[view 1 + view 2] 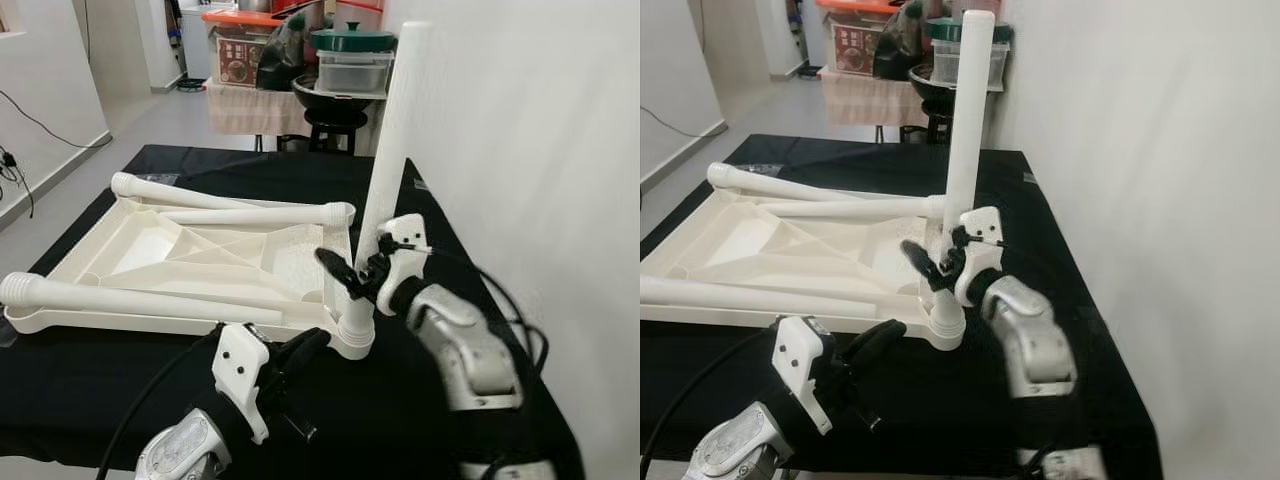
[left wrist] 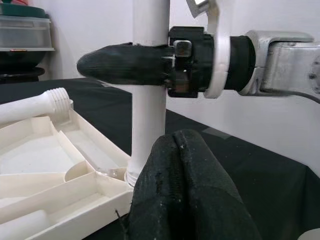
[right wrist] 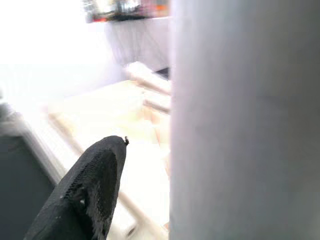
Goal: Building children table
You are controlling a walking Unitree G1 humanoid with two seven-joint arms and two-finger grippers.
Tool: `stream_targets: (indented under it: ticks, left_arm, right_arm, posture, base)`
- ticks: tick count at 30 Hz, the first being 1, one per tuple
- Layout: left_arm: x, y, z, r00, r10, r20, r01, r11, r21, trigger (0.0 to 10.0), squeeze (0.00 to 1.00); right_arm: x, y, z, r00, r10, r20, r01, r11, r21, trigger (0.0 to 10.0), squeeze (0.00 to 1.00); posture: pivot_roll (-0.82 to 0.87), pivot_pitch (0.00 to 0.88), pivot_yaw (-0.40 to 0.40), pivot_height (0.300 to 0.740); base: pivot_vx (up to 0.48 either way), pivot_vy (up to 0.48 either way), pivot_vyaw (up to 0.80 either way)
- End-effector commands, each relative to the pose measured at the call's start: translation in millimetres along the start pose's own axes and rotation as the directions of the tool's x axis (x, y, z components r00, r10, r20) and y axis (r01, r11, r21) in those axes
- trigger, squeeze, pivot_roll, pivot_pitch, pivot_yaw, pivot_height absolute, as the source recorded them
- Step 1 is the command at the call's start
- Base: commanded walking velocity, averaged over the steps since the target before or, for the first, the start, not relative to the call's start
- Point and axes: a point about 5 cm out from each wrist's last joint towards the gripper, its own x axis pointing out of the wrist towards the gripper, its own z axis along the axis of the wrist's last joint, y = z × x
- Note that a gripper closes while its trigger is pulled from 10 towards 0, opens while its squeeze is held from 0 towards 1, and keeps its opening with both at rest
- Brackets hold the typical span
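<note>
Right gripper (image 1: 362, 272) is open beside the upright leg (image 1: 390, 150), w/ its base in the tabletop's (image 1: 190, 255) near corner socket. Left gripper (image 1: 300, 352) sits just beside the corner, fingers together, empty. We judge the leg light, stiff, smooth plastic, prob. slippery, so grip low.

The upturned tabletop (image 1: 190, 262) and the upright leg (image 1: 388, 150) look like smooth, matt white plastic. A matt black cloth covers the worktop (image 1: 120, 390). The right claw (image 2: 131, 64) has fingers (image 2: 125, 62) of rough, matt black padding on a silver metal arm.
</note>
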Motion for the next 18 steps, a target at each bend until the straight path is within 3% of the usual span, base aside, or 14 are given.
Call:
stream_targets:
  ticks: [1,12,13,14,15,18]
  left_arm:
    - [-4.2,0.4,-1,1.000,0.026,-0.006,-0.026,1.000,0.014,10.0,0.00]
    - [-23.2,7.4,0,0.990,0.143,-0.016,-0.141,0.987,0.078,10.0,0.00]
    - [-28.1,8.9,-1,0.985,0.170,-0.015,-0.168,0.982,0.080,10.0,0.00]
    - [-28.1,8.9,-1,0.985,0.170,-0.015,-0.168,0.982,0.080,10.0,0.00]
    - [-28.9,9.0,-1,0.984,0.175,-0.012,-0.174,0.981,0.083,10.0,0.00]
    - [-29.4,8.9,-1,0.984,0.180,-0.006,-0.178,0.980,0.086,10.0,0.00]
  right_arm:
    - [0.7,-6.9,-2,0.989,0.141,-0.042,-0.142,0.989,-0.031,10.0,0.00]
    - [-13.0,-44.7,5,0.970,0.224,-0.090,-0.226,0.974,-0.014,10.0,0.00]
    - [-15.3,-52.6,3,0.968,0.228,-0.106,-0.230,0.973,-0.002,5.5,0.00]
    - [-15.3,-52.6,3,0.968,0.228,-0.106,-0.230,0.973,-0.002,5.5,0.00]
    - [-15.5,-56.6,2,0.972,0.206,-0.113,-0.206,0.978,0.007,0.0,0.00]
    - [-15.7,-61.8,0,0.976,0.181,-0.122,-0.182,0.983,0.007,0.0,0.00]
  posture:
    - [0.01,0.000,-0.098,0.740]
    - [0.02,0.000,-0.094,0.740]
    - [0.02,0.000,-0.093,0.740]
    - [0.02,0.000,-0.093,0.740]
    - [0.03,0.000,-0.099,0.740]
    - [0.03,0.000,-0.099,0.740]
  base:
    - [0.000,0.000,0.00]
    - [0.000,0.000,0.00]
    - [0.000,0.000,0.00]
    - [0.000,0.000,0.00]
    - [0.000,0.000,0.00]
    - [0.000,0.000,0.00]
